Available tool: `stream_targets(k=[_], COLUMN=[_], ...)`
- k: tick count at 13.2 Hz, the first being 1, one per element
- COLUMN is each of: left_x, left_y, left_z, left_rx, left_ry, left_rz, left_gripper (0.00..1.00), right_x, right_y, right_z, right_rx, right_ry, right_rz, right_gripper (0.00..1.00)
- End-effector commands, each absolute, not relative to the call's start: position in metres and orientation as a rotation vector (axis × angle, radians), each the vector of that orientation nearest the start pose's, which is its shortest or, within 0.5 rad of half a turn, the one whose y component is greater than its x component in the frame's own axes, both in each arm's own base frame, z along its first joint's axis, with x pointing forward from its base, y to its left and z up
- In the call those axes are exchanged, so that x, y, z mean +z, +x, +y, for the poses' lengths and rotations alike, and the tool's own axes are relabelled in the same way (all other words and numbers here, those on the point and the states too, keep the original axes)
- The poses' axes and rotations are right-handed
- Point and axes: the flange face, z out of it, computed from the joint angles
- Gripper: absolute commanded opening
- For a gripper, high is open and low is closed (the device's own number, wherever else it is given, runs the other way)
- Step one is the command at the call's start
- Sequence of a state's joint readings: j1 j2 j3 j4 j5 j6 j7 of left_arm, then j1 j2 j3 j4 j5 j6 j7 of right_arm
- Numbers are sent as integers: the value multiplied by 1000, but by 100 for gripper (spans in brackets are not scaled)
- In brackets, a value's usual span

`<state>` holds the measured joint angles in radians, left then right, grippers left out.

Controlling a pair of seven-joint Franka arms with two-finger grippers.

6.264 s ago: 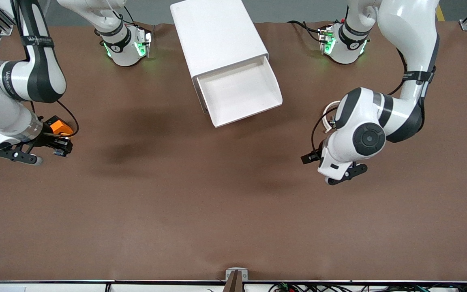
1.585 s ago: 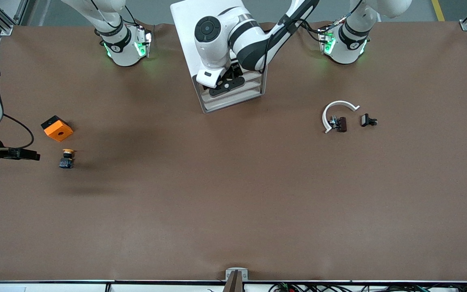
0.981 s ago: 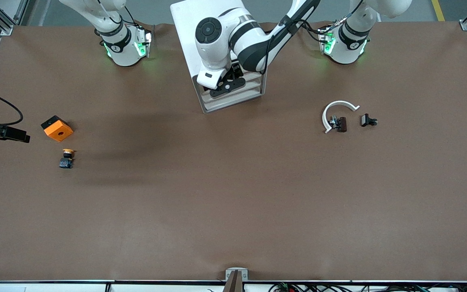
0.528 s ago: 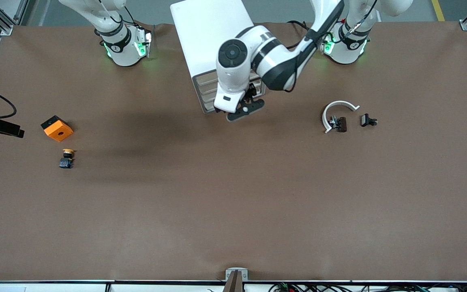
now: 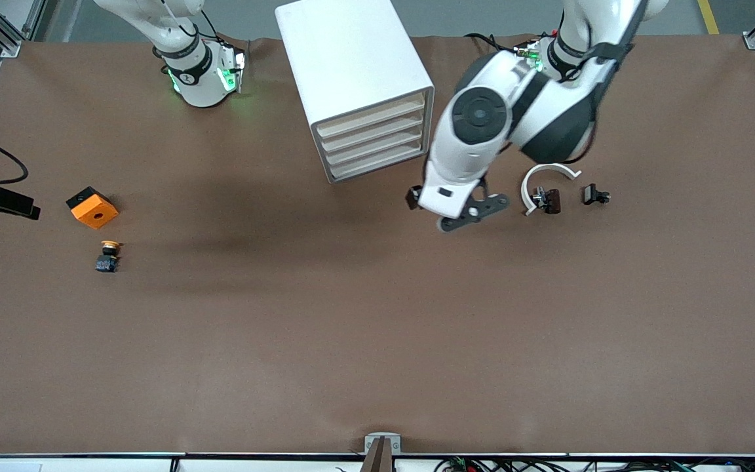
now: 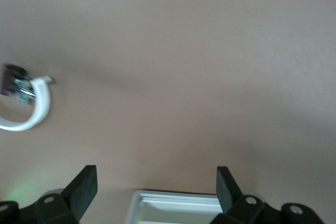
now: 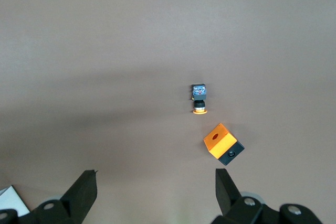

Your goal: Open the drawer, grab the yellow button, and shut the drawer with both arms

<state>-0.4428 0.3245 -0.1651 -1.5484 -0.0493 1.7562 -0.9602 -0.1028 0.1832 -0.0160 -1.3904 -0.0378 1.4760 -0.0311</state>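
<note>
**Q:** Brown table (image 5: 377, 341) first. What's at the right arm's end?

**Me:** My right gripper (image 7: 156, 184) hangs over that end, mostly out of the front view. Fingers (image 7: 86, 183) wide apart, nothing btwn them. Wrist cam looks down on the block (image 5: 92, 208) and the button (image 5: 108, 255).

**Q:** So where's the button exactly?

**Me:** On the table, out of the cabinet. It's on its side, just beside the block and a bit nearer the front cam. Not touching it, and I'm not touching either.

**Q:** Next along, cabinet (image 5: 351, 59)?

**Me:** All four fronts look flush. Top drawer (image 5: 372, 113) reads as shut, no gap that I can see.

**Q:** And yr left gripper (image 5: 474, 212)?

**Me:** Up over bare table, btwn the cabinet and the clips (image 5: 551, 198). Fingers spread, empty.

**Q:** Progress, then?

**Me:** Pretty much done, imo. Drawer shut, button out and set down, both hands free. Nothing left that I can see, except maybe parking the arms. Can't tell from here if the drawer is fully seated, though it looks level w/ the others.
</note>
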Motion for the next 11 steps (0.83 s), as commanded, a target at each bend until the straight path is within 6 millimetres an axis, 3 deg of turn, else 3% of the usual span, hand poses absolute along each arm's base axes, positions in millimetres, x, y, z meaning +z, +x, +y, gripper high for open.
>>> stream_targets(k=[1,7,11], left_x=[513,583,605], left_y=[539,529,519], left_z=[-282,-123,-67], left_rx=[232,255,205], left_ry=[-3077,-3118,-3143], left_rz=[-427,-218,-145], left_gripper=[100,100,100], right_x=[627,664,665], right_y=[565,527,525], right_z=[-68,-62,-55], right_rx=[127,102,116], right_ry=[-3128,-3121,-3121], right_rz=[160,151,134], right_gripper=[100,100,100])
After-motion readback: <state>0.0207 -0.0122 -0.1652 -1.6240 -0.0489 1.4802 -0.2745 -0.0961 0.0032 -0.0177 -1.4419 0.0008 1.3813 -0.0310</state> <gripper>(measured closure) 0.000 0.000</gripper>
